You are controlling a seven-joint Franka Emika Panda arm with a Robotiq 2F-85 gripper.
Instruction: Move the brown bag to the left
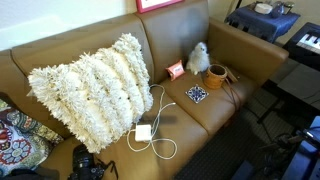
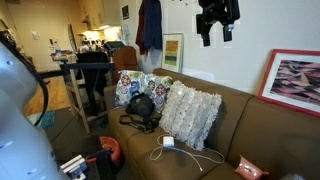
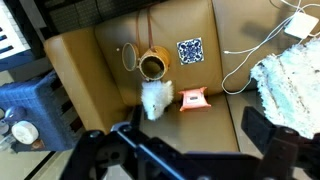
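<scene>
We see a brown couch [image 1: 80, 45] carrying a big shaggy white pillow [image 1: 95, 85]; our claw [image 2: 216, 20] hangs high above, spread wide and empty. The brown bag [image 1: 216, 75] sits on the seat, just beside the white fluffy toy [image 1: 199, 58] and near the blue-patterned square [image 1: 197, 94].

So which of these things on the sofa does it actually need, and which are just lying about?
For the job: brown bag; the open hand.

Just lying about: white toy; blue square; orange packet; shaggy pillow; charger; camera.
</scene>
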